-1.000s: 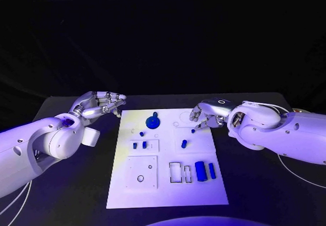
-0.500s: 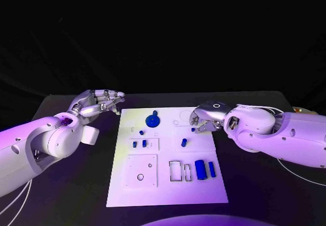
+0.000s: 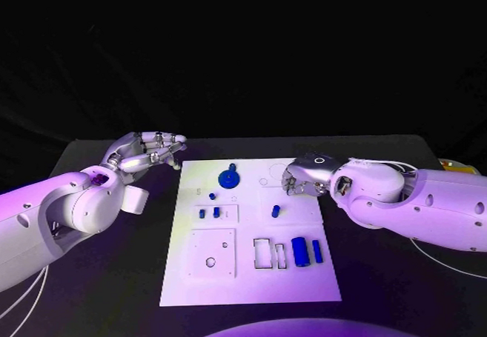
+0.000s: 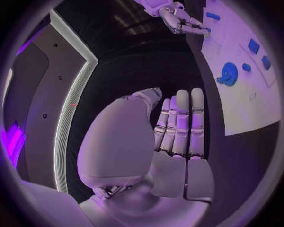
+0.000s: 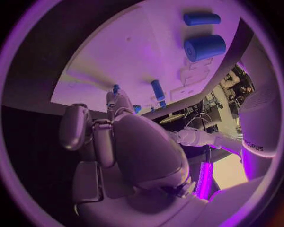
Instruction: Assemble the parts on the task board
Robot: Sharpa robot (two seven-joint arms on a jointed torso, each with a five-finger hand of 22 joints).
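The white task board [image 3: 247,283] lies in the middle of the table. On it sit a blue gear-like disc [image 3: 229,179], several small blue pieces [image 3: 209,212], a blue peg [image 3: 275,210] and two blue cylinders [image 3: 299,252]. My right hand [image 3: 301,178] hovers over the board's far right part with its fingers curled down. It pinches a small blue part [image 5: 116,88] at its fingertips. My left hand [image 3: 146,151] hangs beyond the board's far left corner and holds nothing. Its fingers [image 4: 180,123] lie side by side.
The black table [image 3: 98,292] runs around the board on all sides. Empty outlined slots [image 3: 270,255] sit beside the cylinders, and a square plate with holes [image 3: 212,255] lies at the near left. The left wrist view shows the board [image 4: 248,94] and my right hand [image 4: 177,19].
My right arm has shifted slightly left over the board. The small blue part seen below its fingertips is now tucked against them. My left hand has barely moved.
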